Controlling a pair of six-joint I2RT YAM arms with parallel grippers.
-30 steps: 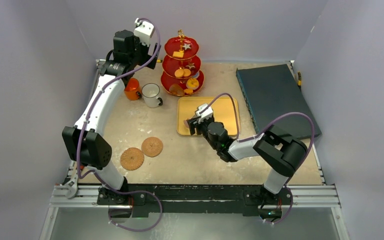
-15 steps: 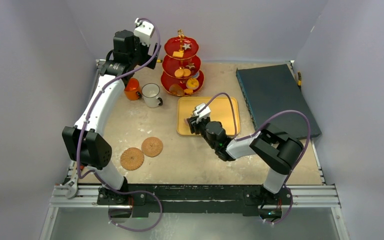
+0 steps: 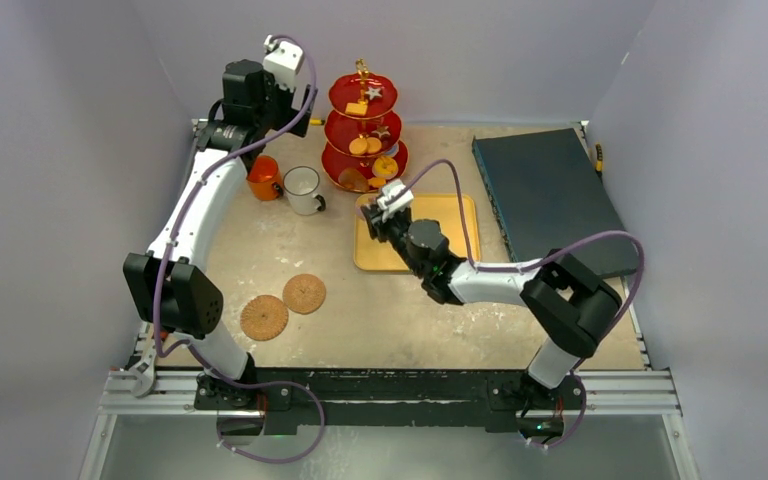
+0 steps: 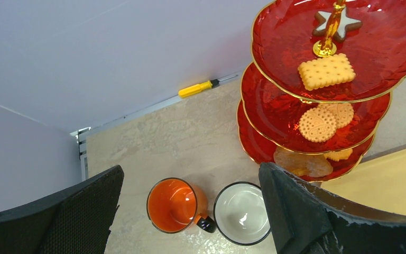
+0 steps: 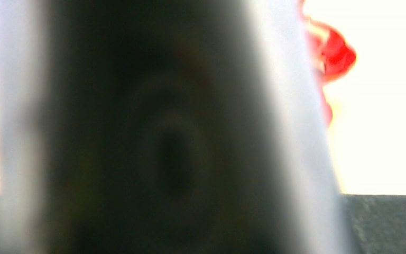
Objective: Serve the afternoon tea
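Biscuits sit on the red three-tier scalloped stand [image 4: 391, 47]: a square cracker [image 4: 326, 71] & a star cookie [image 4: 349, 24] on the top tier, round ones [image 4: 317, 124] on the mid tier.

Left end effector [image 4: 191, 174] hangs high w/ fingers spread wide, nothing between them. Directly below it are the orange mug [image 4: 175, 205] & the white mug [image 4: 241, 212], side by side, upright, empty. The stand is below it & off to one side.

Right end effector [image 3: 372, 218] is well above a corner of the flat yellow tray [image 3: 450, 215], w/ the stand's bottom tier just beyond it. Its fingers are partly closed, but can't tell if they're pinching anything: its wrist view is a dark blur.

Handling, prob.:
- Biscuits: light & brittle, so pinch gently across the edges.
- Mugs: stiff, light, smooth-sided; take by the rim wall or the handle.
- Stand: rigid but top-heavy w/ a loose load; lift by the gold handle [image 4: 326, 47] & keep it level.
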